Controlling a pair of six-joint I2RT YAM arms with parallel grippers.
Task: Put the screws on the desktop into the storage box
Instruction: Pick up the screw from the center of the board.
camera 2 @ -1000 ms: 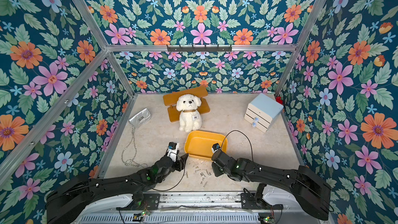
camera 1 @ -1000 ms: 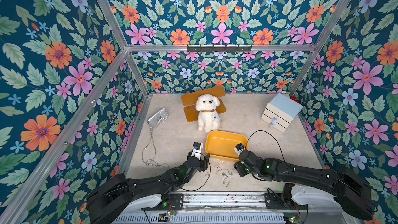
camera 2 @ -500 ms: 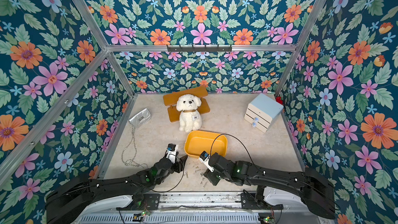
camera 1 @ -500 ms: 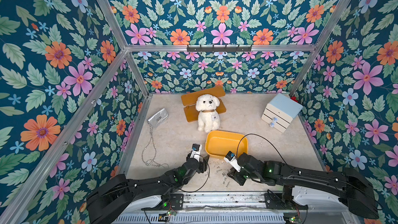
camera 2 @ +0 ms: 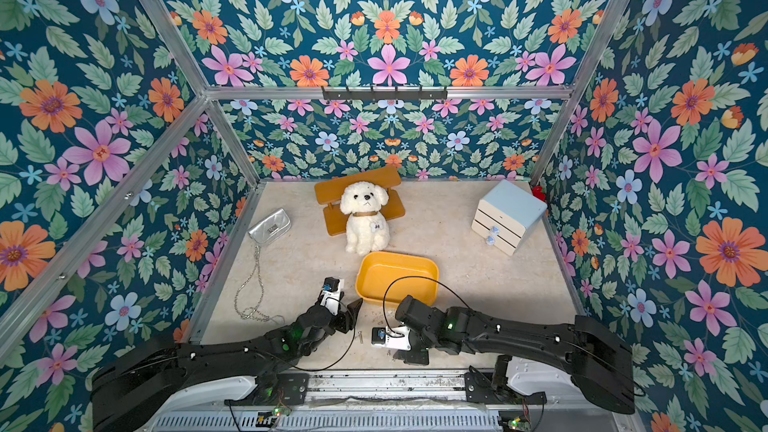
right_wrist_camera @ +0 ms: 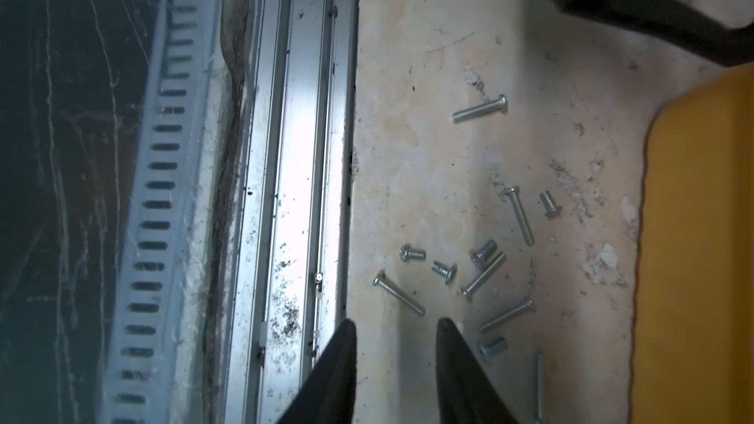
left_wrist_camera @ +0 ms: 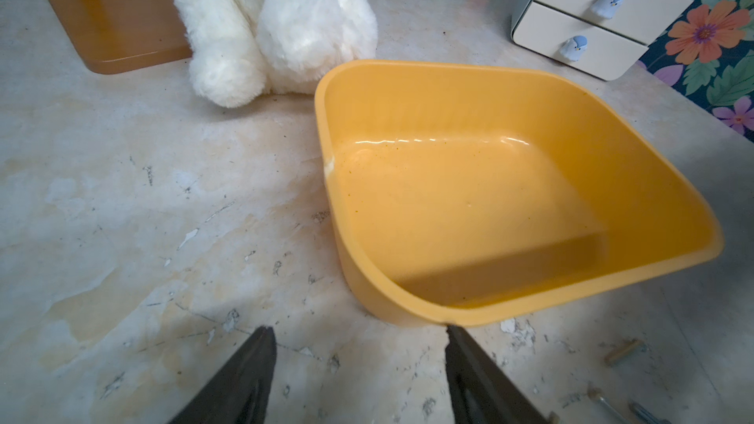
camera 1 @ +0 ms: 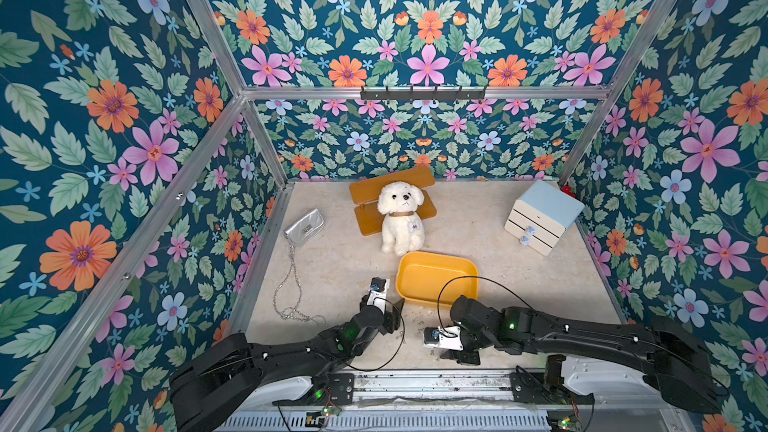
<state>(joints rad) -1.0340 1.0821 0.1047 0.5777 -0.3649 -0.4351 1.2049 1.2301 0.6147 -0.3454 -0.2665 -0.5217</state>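
Observation:
The yellow storage box [camera 1: 432, 276] [camera 2: 395, 276] stands on the beige desktop [camera 1: 340, 268] in front of the plush dog, and its inside [left_wrist_camera: 469, 205] looks bare. Several silver screws [right_wrist_camera: 481, 263] [camera 2: 360, 336] lie scattered on the desktop between the box's near wall and the front rail. My right gripper [right_wrist_camera: 395, 322] [camera 1: 459, 357] hovers open over the desktop's front edge, with bare surface between its fingertips and one long screw [right_wrist_camera: 398, 293] just ahead of them. My left gripper [left_wrist_camera: 359, 330] [camera 1: 392, 313] is open and empty at the box's near left corner, one fingertip [left_wrist_camera: 453, 330] right by the rim.
A white plush dog [camera 1: 401, 218] sits before a wooden stand [camera 1: 365, 195]. A silver purse [camera 1: 303, 226] with its chain [camera 1: 291, 284] lies at the left, and a white drawer cabinet [camera 1: 540, 218] stands at the back right. The aluminium rail [right_wrist_camera: 302, 157] borders the front edge.
My right gripper has drawn back from the box's near edge toward the front rail and now points down over the screws. The left gripper has stayed put and opened slightly.

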